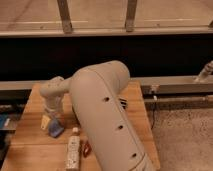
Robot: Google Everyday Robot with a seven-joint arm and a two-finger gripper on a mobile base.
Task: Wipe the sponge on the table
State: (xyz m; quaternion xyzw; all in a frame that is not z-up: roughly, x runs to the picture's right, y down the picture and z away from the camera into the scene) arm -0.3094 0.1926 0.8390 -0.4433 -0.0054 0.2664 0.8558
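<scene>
The end effector sits against the sponge on the table; its opening cannot be told.

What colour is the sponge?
Blue-grey. The sponge lies on the table next to the gripper, at the left of the camera view.

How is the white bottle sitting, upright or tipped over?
Tipped over: the bottle lies lengthwise on the table. The tool is at the sponge nearby.
</scene>
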